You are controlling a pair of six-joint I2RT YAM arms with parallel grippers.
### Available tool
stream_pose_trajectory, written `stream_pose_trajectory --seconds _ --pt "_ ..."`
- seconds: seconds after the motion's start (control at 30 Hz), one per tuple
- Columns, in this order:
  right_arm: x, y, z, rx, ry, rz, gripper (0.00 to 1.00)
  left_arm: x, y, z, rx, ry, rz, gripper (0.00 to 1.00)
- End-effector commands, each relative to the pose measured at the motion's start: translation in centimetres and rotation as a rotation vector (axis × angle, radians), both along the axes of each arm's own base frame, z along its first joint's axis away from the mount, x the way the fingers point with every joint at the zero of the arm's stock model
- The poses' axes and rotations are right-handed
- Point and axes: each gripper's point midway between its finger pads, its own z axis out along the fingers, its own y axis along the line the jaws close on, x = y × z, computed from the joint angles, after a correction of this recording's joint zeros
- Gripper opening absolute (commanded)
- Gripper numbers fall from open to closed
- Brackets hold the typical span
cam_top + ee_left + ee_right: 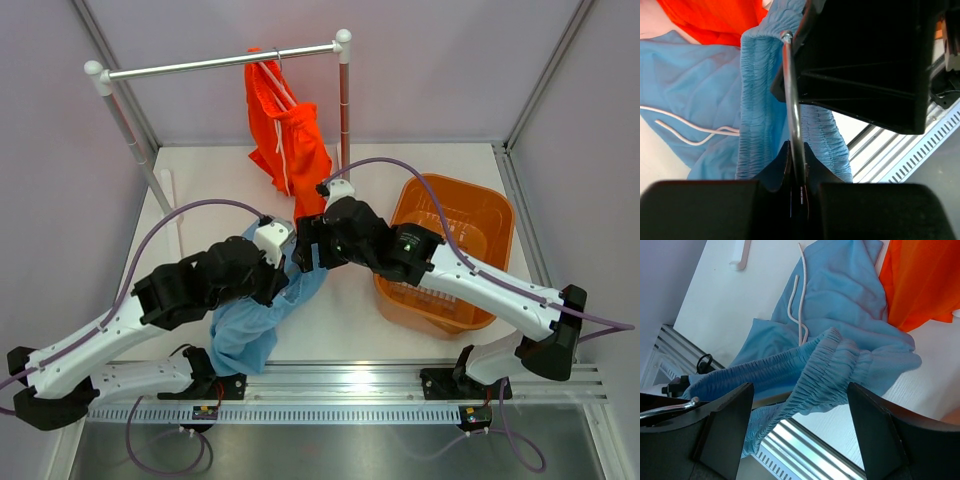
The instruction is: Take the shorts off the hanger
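Our left fingers [785,170] pinch the thin metal hanger wire [792,100]. Our right fingers [725,435] are spread around the gathered waistband of the light blue shorts [245,335], whose limp cloth trails toward the white counter's [345,312] near edge. Bright orange corded shorts [290,130] hang from the metal rail [200,63] behind, and an orange plastic basket [500,215] sits to the right.

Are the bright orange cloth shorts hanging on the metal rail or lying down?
Hanging: the bright orange cloth shorts drop from the metal rail.

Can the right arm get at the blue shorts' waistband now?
Probably yes: the right pincer stands open, and the gathered waistband of the light blue shorts lies between its fingers, uncovered.
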Motion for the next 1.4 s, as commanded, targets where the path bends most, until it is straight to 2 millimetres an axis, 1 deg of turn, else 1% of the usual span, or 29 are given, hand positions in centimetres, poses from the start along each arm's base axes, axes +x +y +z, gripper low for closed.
stream_pose_trajectory --seconds 0.0,0.17,0.27,0.33,0.47,0.53,0.7,0.87,0.97,1.07,1.17,1.2,1.3,1.33,1.37 --pt "0.3 -0.4 1.0 0.004 -0.016 -0.065 0.83 2.5 0.1 3.6 -0.09 -0.12 0.127 0.0" --pt "0.4 -1.1 1.1 -0.005 -0.023 -0.09 0.81 3.3 0.8 3.8 -0.073 -0.148 0.179 0.0" --pt "0.4 -1.1 1.1 -0.008 -0.026 -0.087 0.77 3.4 0.4 3.7 -0.074 -0.147 0.171 0.0" --pt "0.5 -0.9 0.6 -0.023 -0.018 -0.081 0.76 3.3 0.3 3.8 -0.08 -0.148 0.165 0.0" --pt "0.5 -0.1 0.7 -0.005 -0.011 -0.069 0.75 3.4 0.2 3.7 -0.077 -0.148 0.162 0.0" --pt "0.5 0.2 0.3 -0.011 -0.004 -0.066 0.75 3.3 0.0 3.7 -0.08 -0.148 0.154 0.0" --pt "0.6 0.8 -0.1 -0.019 0.005 -0.061 0.67 3.2 -0.2 3.9 -0.09 -0.149 0.138 0.0" --pt "0.6 1.6 -0.3 -0.015 0.012 -0.057 0.66 3.1 -0.3 4.0 -0.092 -0.149 0.13 0.0" --pt "0.6 1.9 -0.5 -0.018 0.016 -0.053 0.65 3.1 -0.3 3.9 -0.09 -0.147 0.128 0.0" --pt "0.8 2.0 -0.5 -0.018 0.012 -0.06 0.6 3.0 -0.3 3.9 -0.09 -0.145 0.12 0.0" --pt "1.0 1.8 -0.8 -0.034 0.004 -0.076 0.48 2.7 -0.5 4.0 -0.098 -0.14 0.104 0.0" --pt "1.2 1.6 -1.0 -0.043 0.003 -0.084 0.36 2.7 -0.5 3.9 -0.095 -0.14 0.099 0.0" --pt "1.7 1.3 -0.9 -0.068 -0.016 -0.104 0.19 2.4 -0.5 3.8 -0.091 -0.132 0.082 0.0" --pt "1.9 1.1 -0.9 -0.079 -0.023 -0.113 0.1 2.2 -0.5 3.9 -0.097 -0.131 0.076 0.0" --pt "2.3 0.7 -0.8 -0.093 -0.037 -0.136 0.06 2.0 -0.5 3.9 -0.101 -0.127 0.065 0.0"
